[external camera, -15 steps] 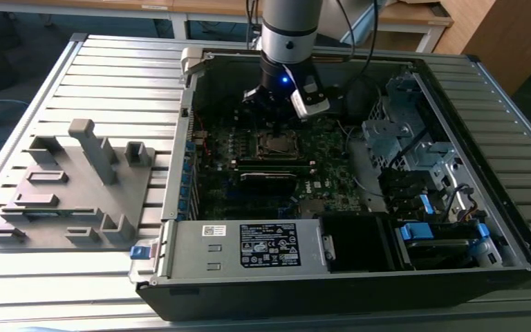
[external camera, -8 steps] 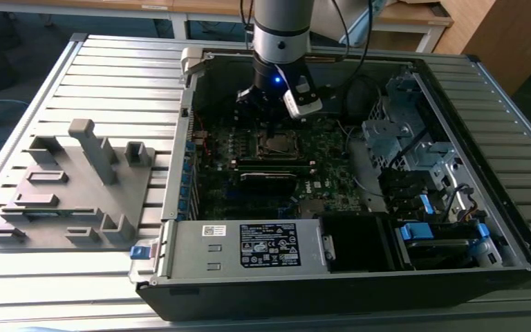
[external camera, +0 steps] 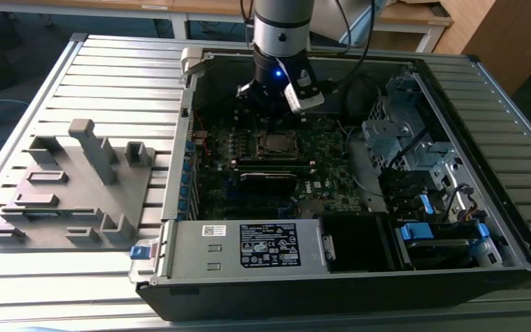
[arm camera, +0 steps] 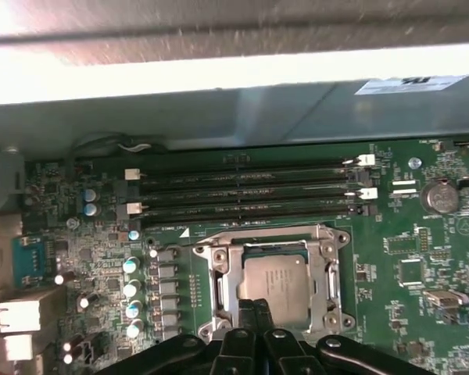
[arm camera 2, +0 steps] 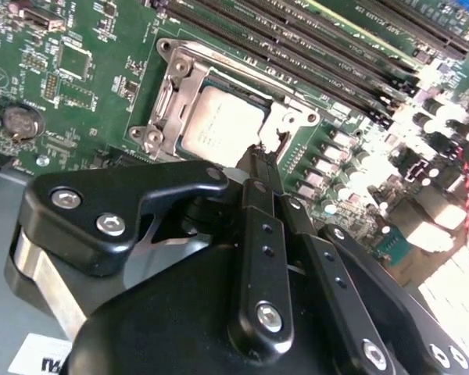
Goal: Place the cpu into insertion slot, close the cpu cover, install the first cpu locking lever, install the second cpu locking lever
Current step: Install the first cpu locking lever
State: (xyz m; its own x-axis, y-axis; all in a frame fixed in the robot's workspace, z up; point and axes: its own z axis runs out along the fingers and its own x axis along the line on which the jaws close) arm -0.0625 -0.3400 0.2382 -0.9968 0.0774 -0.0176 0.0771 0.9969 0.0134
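Hanging with jaws together at the edge of the cpu cover (arm camera 2: 166,101), which lies over the cpu (arm camera 2: 219,125) seated in the insertion slot (arm camera 2: 150,137), the arm (external camera: 282,28) could slip sideways and scrape nearby capacitors (arm camera 2: 322,205).

Grey slatted metal table (external camera: 108,69), exterior view. Resting directly on it are an open black computer case (external camera: 339,283), laid flat with its interior facing up, and, just beside it toward the exterior view's left, a grey fixture plate (external camera: 72,200) bearing upright blocks.
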